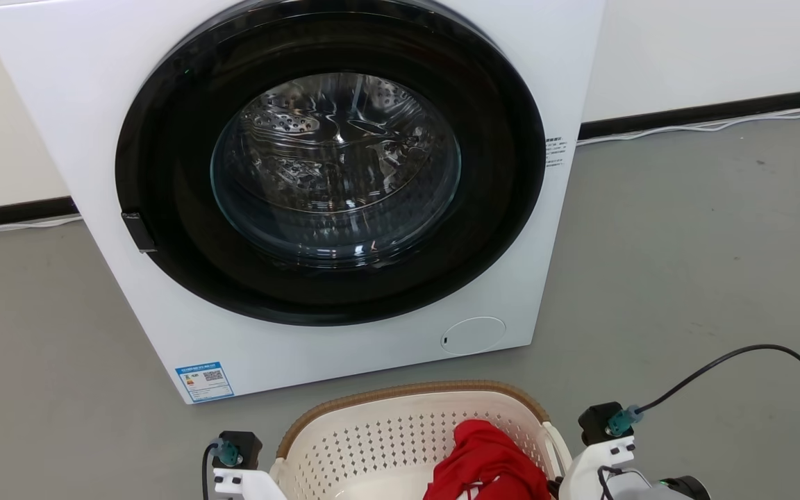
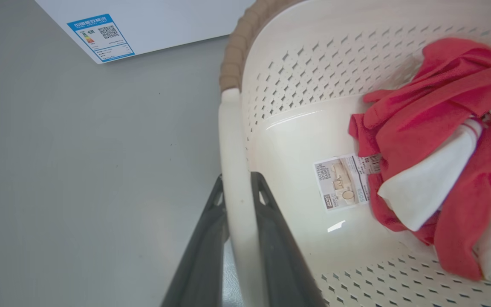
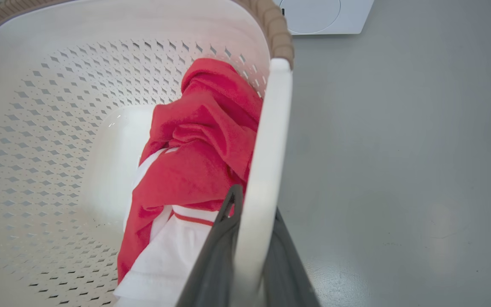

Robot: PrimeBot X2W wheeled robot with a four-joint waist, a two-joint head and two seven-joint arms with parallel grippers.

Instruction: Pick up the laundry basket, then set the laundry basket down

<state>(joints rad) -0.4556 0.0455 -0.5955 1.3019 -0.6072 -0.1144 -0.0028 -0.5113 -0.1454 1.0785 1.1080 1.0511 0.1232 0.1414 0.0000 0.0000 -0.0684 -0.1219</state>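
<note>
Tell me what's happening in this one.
The robot grips the laundry basket with both arms: the left gripper is shut on its left handle, the right gripper on its right handle, one finger inside, one outside. A red and white garment and a paper label lie in it, before a white washing machine. Whether it is off the floor cannot be told.

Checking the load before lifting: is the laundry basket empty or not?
Not empty: a red and white garment lies inside the laundry basket, leaving part of its floor bare.
</note>
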